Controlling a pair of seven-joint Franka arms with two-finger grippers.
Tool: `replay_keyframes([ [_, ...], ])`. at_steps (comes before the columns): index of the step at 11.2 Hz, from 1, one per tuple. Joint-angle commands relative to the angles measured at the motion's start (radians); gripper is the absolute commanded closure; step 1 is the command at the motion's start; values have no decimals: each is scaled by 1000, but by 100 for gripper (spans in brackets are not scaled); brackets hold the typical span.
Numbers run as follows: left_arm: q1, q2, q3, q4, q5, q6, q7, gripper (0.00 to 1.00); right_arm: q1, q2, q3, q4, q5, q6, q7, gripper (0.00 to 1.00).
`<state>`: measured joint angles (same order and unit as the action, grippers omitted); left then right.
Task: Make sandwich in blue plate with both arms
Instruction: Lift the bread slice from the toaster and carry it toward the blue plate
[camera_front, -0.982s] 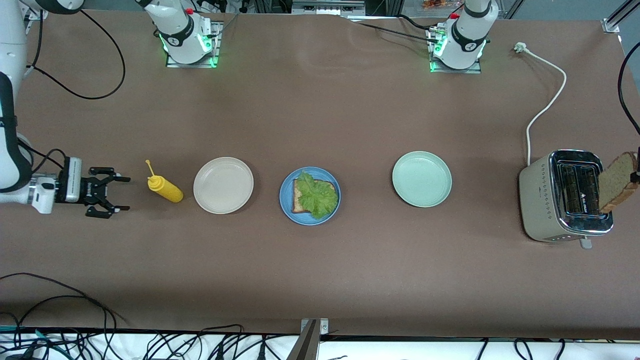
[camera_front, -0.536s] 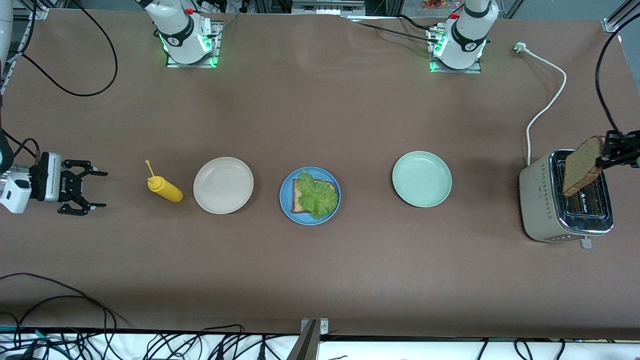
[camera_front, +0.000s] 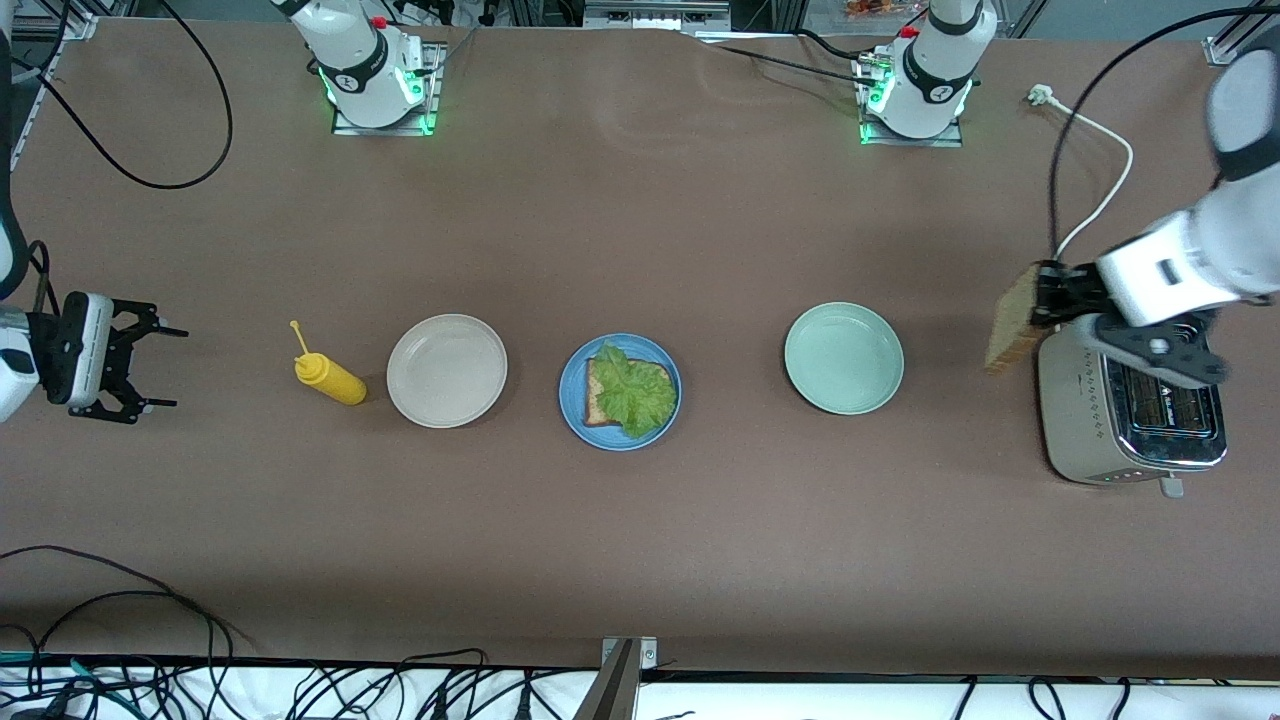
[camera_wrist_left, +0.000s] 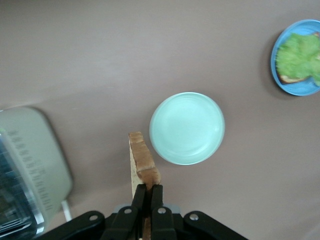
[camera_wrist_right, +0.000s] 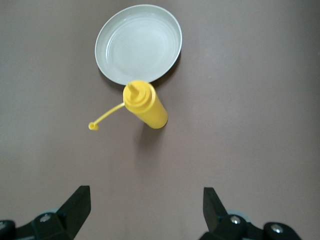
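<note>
The whole table (camera_front: 640, 560) is being viewed from a high camera facing both bases. The pale green plate (camera_wrist_left: 187, 128) and blue plate (camera_wrist_left: 298, 60) are being looked down on closely from the left wrist, the beige plate (camera_wrist_right: 138, 43) from the right; all 3 are being shared with the front view

A robotics lab bench set up as a mock kitchen.

Two white arms are bolted to metal base plates (camera_front: 380, 122) lit green at the table (camera_front: 640, 230) edge, black cables (camera_front: 120, 650) tangle along the nearer edge, and aluminium framing lines the bases' edge. On the brown covering sit household props: a toaster (camera_front: 1130, 410) with an unplugged white cord (camera_front: 1100, 200) under the left arm's wrist, a pale green plate (camera_front: 843, 358) ahead of the left jaws, and a yellow squeeze bottle (camera_wrist_right: 145, 105) and beige plate (camera_wrist_right: 138, 43) ahead of the right jaws.
</note>
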<state>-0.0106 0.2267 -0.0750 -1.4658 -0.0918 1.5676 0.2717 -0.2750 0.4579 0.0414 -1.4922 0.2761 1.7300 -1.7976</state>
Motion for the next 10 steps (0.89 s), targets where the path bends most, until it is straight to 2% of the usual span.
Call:
replay_keyframes([
  [1,-14,61,-84,5,-96,-6,-72,100,52,-86,5,-11,-72,-17,174,0],
  [3,-46,112,-142,15,-131,5,-184,100,89,-126,2,-19,-92,-32,303,0],
  [6,-51,181,-264,15,-132,129,-353,100,160,-195,-9,-31,-124,-55,644,0],
  [8,-57,236,-302,15,-150,193,-393,100,201,-228,-12,-39,-149,-53,890,0],
  [10,-61,295,-367,21,-186,288,-471,100,224,-243,-17,-45,-164,-44,1024,0],
])
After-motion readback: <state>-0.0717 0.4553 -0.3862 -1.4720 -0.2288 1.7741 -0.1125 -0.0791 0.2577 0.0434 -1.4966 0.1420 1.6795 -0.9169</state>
